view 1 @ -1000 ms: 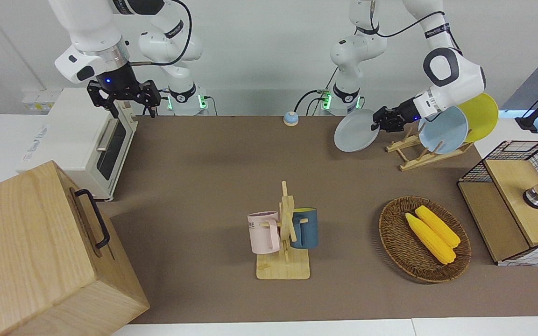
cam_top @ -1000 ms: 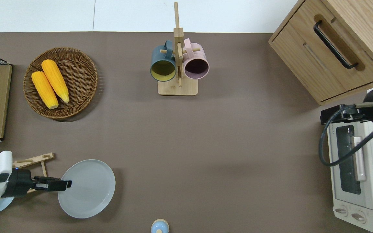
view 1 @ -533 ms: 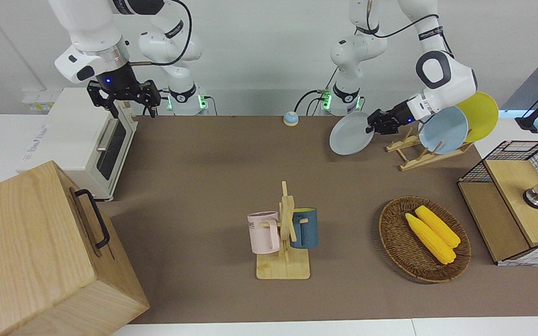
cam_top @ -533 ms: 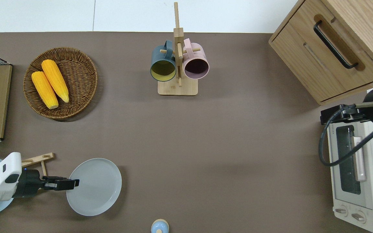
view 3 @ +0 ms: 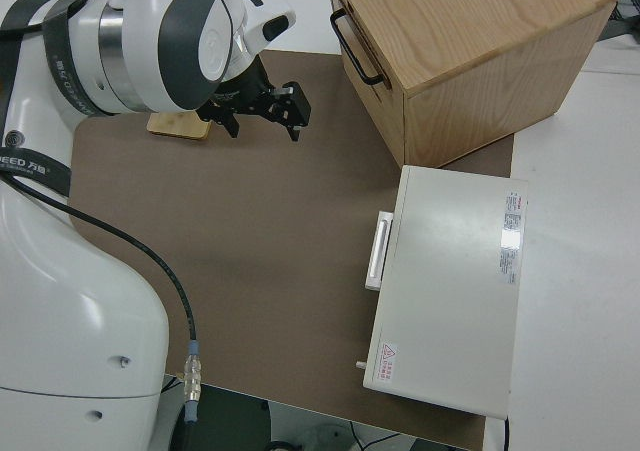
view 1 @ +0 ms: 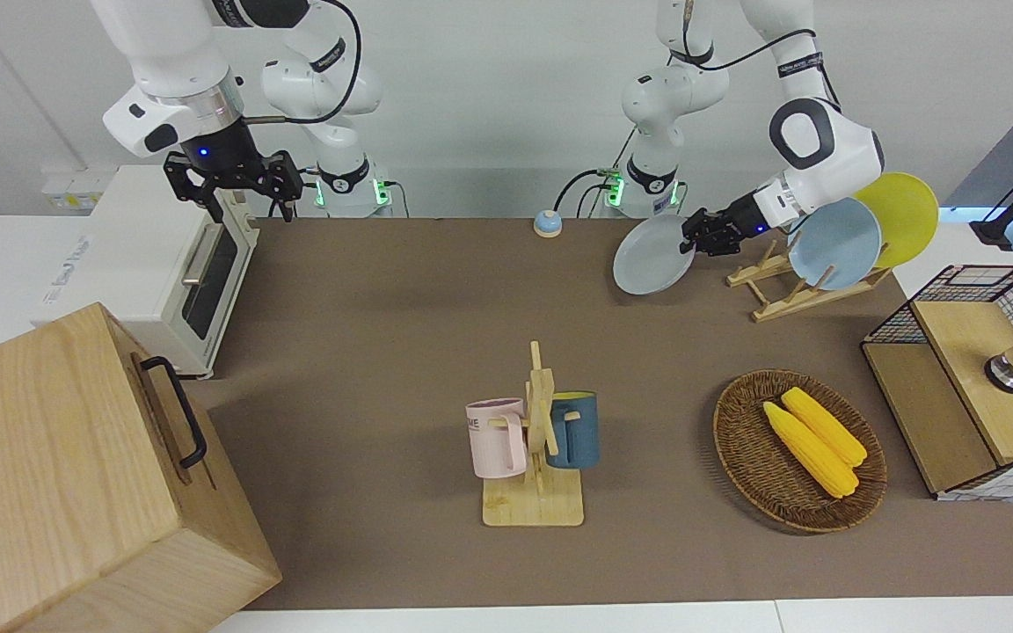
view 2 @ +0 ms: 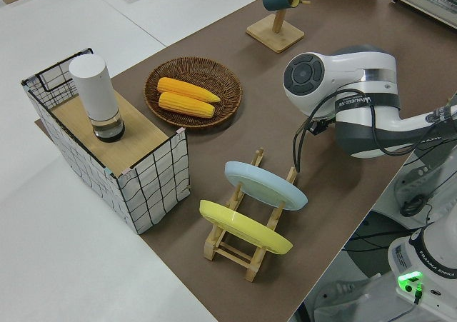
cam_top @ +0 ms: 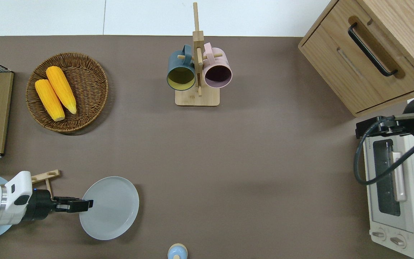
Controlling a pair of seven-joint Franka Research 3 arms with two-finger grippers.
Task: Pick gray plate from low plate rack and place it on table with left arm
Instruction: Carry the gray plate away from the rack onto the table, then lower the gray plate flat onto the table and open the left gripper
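Note:
My left gripper (view 1: 696,237) (cam_top: 86,205) is shut on the rim of the gray plate (view 1: 650,257) (cam_top: 110,208). It holds the plate tilted, in the air over the table (view 1: 383,308) (cam_top: 235,162), beside the low plate rack (view 1: 790,294) (cam_top: 44,176) (view 2: 241,245) on the side toward the right arm's end. A light blue plate (view 1: 837,244) (view 2: 265,184) and a yellow plate (view 1: 904,214) (view 2: 244,226) stand in the rack. In the left side view the arm hides the gray plate. The right gripper (view 1: 237,182) (view 3: 266,109) is parked, open and holding nothing.
A small bell (view 1: 547,223) (cam_top: 177,251) sits near the robots' edge, close to the held plate. A mug stand (view 1: 538,440) with two mugs, a wicker basket (view 1: 739,440) of corn, a wire crate (view 1: 972,378), a toaster oven (view 1: 163,264) and a wooden cabinet (view 1: 76,475) stand around the table.
The left gripper has carried the gray plate steadily away from the rack toward the table's middle. The right arm has not moved.

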